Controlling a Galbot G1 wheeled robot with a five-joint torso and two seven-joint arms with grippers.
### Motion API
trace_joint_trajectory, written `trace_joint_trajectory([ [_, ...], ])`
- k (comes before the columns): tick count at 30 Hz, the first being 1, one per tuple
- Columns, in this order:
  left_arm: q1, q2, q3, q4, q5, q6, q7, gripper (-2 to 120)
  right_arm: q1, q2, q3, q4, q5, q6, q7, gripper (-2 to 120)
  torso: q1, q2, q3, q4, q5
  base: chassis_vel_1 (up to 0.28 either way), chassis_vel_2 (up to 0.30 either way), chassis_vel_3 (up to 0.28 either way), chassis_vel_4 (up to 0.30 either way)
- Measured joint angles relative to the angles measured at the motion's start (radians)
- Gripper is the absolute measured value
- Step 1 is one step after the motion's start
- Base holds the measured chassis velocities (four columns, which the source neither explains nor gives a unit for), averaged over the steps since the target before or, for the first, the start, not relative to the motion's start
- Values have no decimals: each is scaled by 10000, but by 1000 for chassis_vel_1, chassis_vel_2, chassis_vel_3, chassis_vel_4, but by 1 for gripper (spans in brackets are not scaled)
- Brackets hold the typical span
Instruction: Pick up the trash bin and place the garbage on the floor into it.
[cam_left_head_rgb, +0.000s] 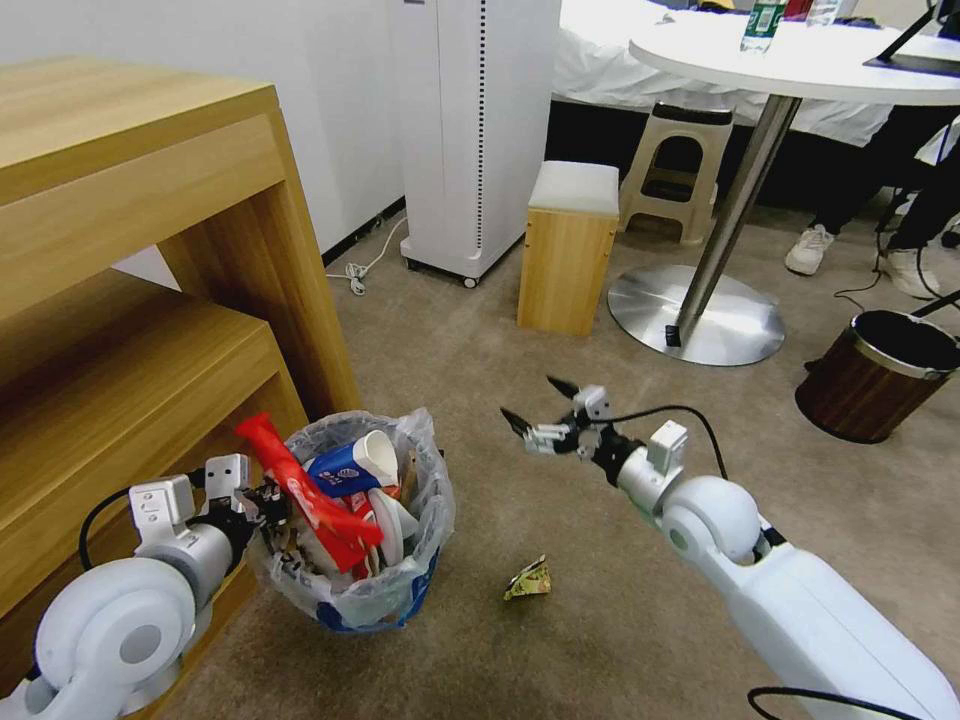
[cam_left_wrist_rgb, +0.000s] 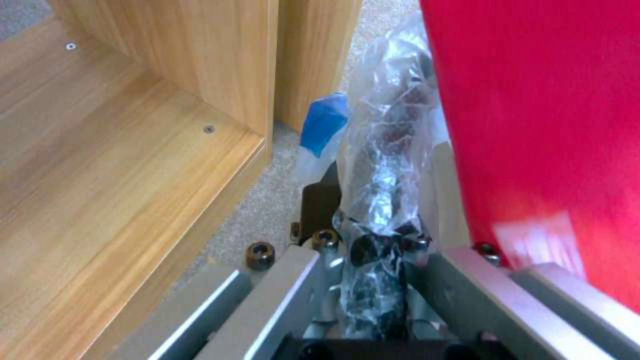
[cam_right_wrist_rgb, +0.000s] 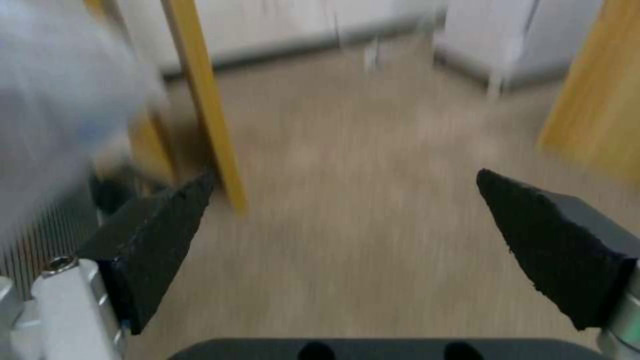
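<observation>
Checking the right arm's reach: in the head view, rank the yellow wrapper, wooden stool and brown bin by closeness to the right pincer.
1. Yellow wrapper, on the floor below the right pincer.
2. Wooden stool, beyond it.
3. Brown bin, far to its right.

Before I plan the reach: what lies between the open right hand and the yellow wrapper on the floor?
Only bare floor lies between the right hand and the yellow wrapper, per the head view.

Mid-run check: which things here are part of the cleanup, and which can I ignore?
Job:
trash bin, rim pinched by left gripper
yellow wrapper on the floor
right gripper, open, empty, above the carpet

Ignore:
brown wood-look bin
wooden stool
round table
wooden shelf
</observation>
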Motion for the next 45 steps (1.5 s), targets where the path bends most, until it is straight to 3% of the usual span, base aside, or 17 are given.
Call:
trace_joint_trajectory([
  [6, 27, -39, 34, -24, -16, 8, 10, 1, -190, 121, -446, -586, -190, -1020, -114, 100, 0, 0, -1, 0, 1, 0, 0, 0, 0],
  [15, 59, -91, 85, -83, -112, 40, 41, 1, 278, 593, -1363, -2347, -1349, -891, -1176, 100, 0, 0, 0, 1, -1, 0, 0, 0, 0],
  [20, 61, -110, 112, -85, -126, 47, 49, 1, 417, 817, -1772, -2856, -1499, -974, -1149, 100, 0, 0, 0, 1, -1, 0, 0, 0, 0],
  [25, 49, -139, 163, -46, -132, 50, 59, 1, 497, 1208, -2255, -3248, -859, -1786, -1, 100, 0, 0, 0, 1, -1, 0, 0, 0, 0],
  [28, 35, -168, 188, -13, -133, 49, 70, 1, 553, 1470, -2556, -3324, 317, -2279, 1481, 100, 0, 0, 0, 0, -2, 0, 0, 0, 0],
  [33, 46, -212, 220, 8, -116, 50, 81, 1, 660, 1976, -2815, -3496, 1514, -2571, 2953, 100, 0, 0, 0, 1, -1, 0, 0, 0, 0],
  [45, 103, -198, 220, -38, -95, 50, 110, 1, 858, 2817, -2690, -4615, 620, -2714, 3367, 100, 0, 0, 0, 1, -1, 0, 0, 0, 0],
])
